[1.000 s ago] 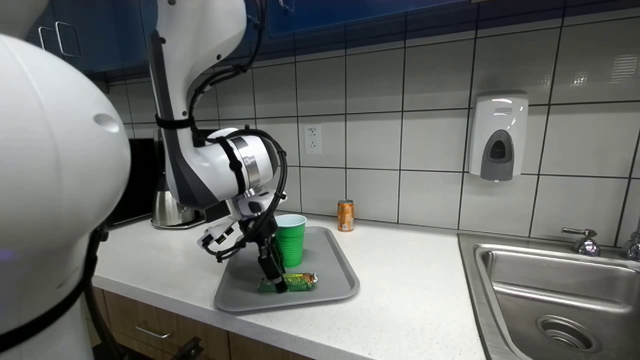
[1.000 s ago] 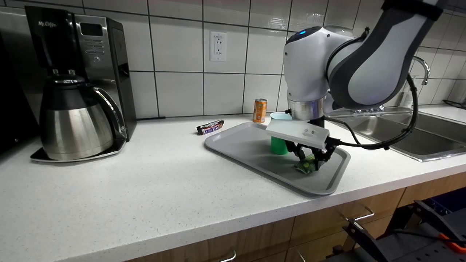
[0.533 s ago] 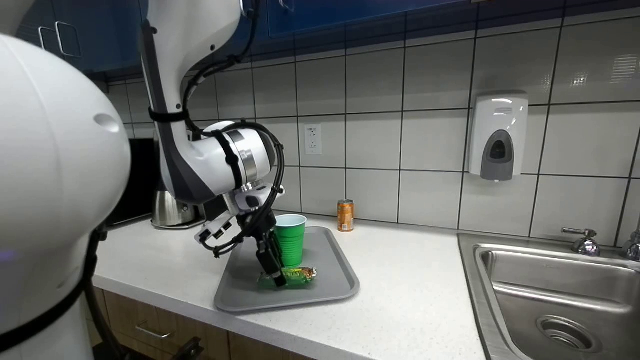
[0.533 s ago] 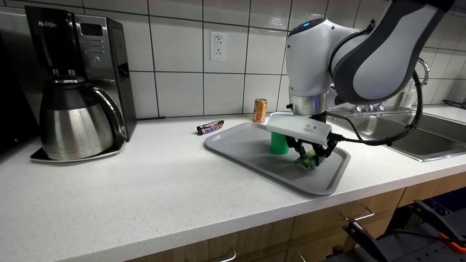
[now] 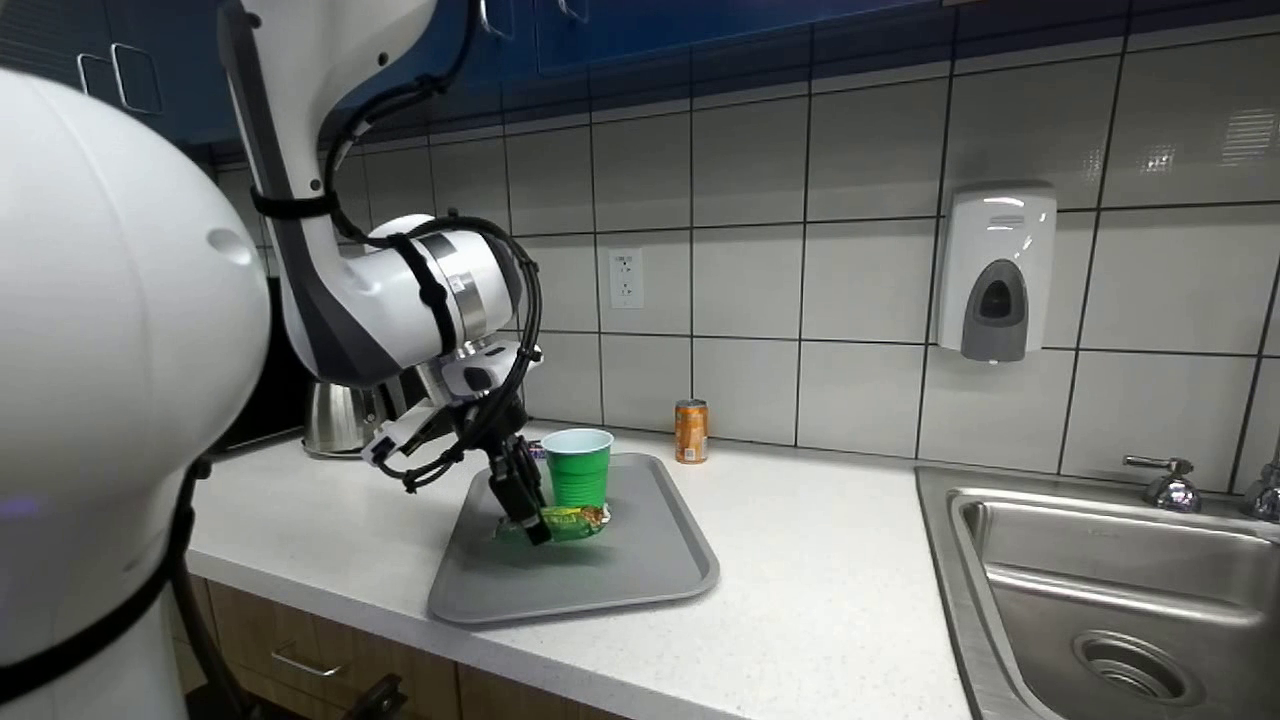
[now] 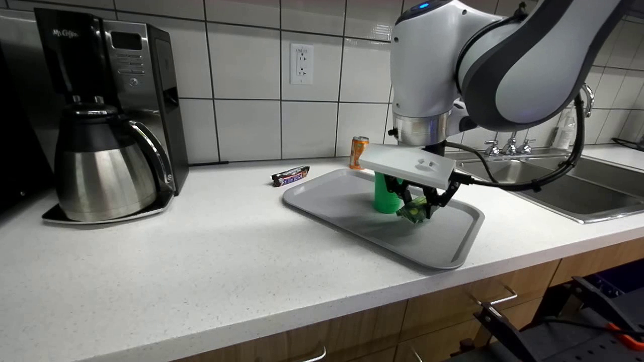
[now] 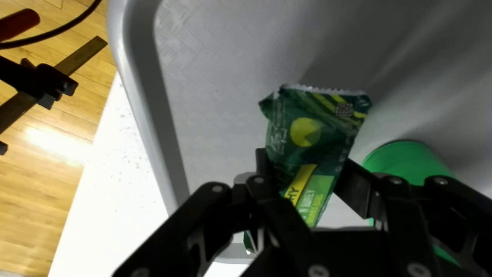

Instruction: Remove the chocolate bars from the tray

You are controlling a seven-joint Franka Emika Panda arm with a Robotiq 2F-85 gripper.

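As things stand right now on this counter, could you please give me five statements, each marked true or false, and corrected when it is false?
The green cup stands upright on the tray. True.
The tray lies inside the sink. False: it lies on the counter.
The orange can stands outside the tray. True.
Nothing is held. False: the gripper holds the green bar.
The steel carafe stands by the coffee maker. True.
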